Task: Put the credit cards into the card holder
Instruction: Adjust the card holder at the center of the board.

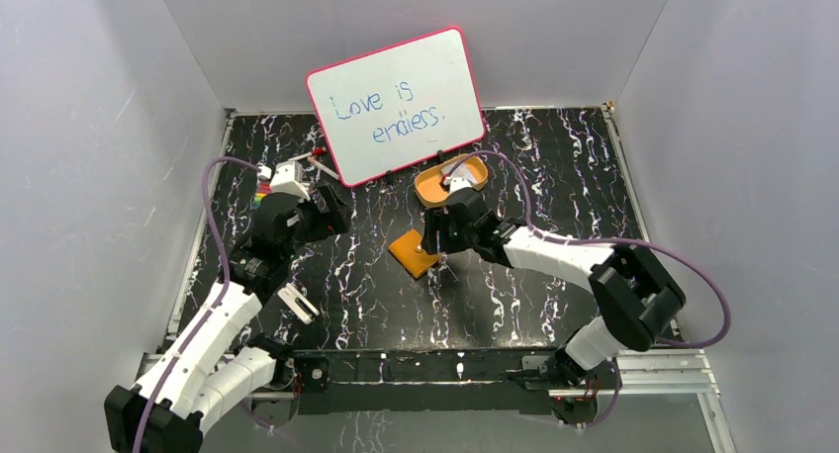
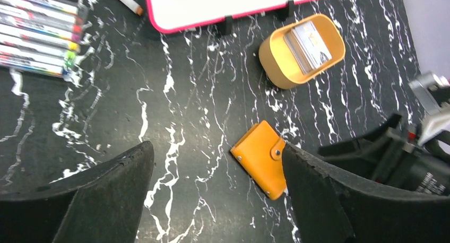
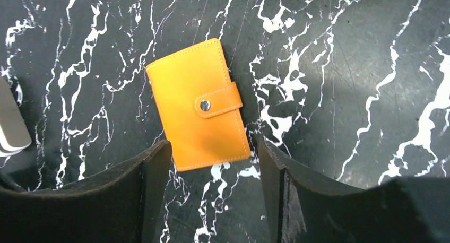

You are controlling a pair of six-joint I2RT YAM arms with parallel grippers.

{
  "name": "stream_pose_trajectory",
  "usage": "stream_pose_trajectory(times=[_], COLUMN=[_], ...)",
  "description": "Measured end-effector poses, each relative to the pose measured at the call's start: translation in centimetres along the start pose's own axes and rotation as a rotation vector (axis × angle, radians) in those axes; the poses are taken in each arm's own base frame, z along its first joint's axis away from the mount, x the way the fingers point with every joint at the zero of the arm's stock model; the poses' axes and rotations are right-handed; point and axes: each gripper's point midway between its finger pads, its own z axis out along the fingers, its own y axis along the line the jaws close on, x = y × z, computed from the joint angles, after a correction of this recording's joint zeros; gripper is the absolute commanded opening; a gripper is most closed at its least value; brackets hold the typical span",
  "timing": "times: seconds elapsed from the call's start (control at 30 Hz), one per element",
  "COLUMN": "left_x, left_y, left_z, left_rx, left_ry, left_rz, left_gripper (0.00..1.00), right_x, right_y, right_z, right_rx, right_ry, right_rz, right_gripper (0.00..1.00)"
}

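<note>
The snapped-shut card holder (image 3: pixel 199 107) is laid mid-way across the worktop (image 3: pixel 345 68), its end below the right fingers (image 3: pixel 132 195), parted and not gripping. The left fingers (image 2: pixel 106 195) are spread wide, empty.

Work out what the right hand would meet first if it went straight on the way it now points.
The right hand would most likely meet the closed orange card holder, lying flat on the table; depth is unclear.
</note>
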Motion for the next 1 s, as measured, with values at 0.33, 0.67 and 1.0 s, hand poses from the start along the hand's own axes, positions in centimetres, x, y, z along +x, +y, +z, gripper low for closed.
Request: stream_pose_trajectory(times=[0.33, 0.67, 1.0], left_x=[3.3, 5.5, 9.4], left_y=[-1.8, -2.7, -3.2], left_z=[0.4, 0.8, 1.4], left_rx=[0.089, 0.136, 0.157], left_ry=[0.154, 0.241, 0.356], left_rz=[-0.086, -0.151, -0.237], left_gripper=[0.85, 0.80, 0.77], right_x=[-0.3, 1.8, 5.9], right_y=[-2.3, -0.4, 1.7], right_z=[2.9, 3.7, 3.3], right_rx=[0.012, -0.080, -0.112], right_ry=[0.035, 0.094, 0.162], right_rz=[0.027, 0.040, 0.027], right_gripper=[0.63, 0.51, 0.50])
